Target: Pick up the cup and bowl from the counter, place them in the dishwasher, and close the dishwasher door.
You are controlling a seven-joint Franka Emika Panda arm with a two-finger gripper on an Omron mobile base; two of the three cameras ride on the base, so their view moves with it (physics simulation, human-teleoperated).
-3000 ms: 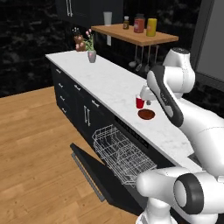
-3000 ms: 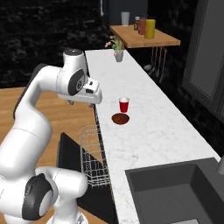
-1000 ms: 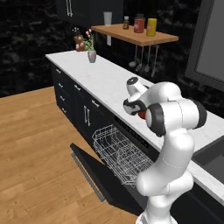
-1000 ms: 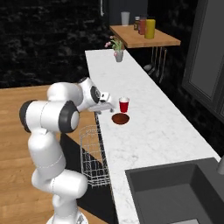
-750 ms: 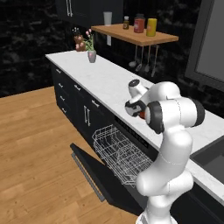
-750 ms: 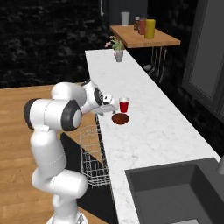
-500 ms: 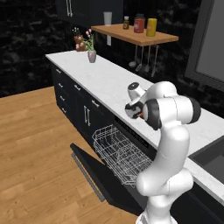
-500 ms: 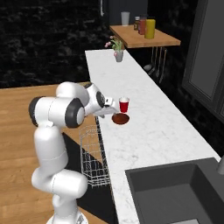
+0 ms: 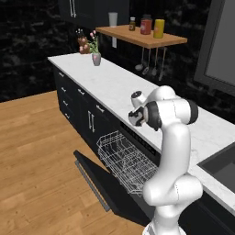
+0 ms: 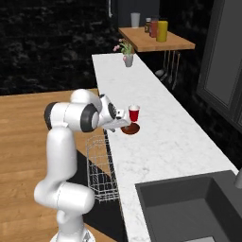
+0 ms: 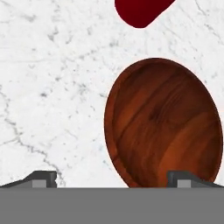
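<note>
The bowl (image 11: 162, 124) is shallow, round, reddish-brown with wood grain.

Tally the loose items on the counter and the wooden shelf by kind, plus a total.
Cups: 1, the red cup on the counter
Bowls: 1, the bowl beside it
Flower vases: 1, the vase at the counter's far end
Shelf containers: 4, namely grey tumbler, small dark bottle, red jar, yellow canister
Total: 7

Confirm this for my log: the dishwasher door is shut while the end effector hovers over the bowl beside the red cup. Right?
Not quite: the dishwasher door is open, folded down with the rack out, as the left base view shows. The end effector does hover over the bowl beside the cup.
</note>
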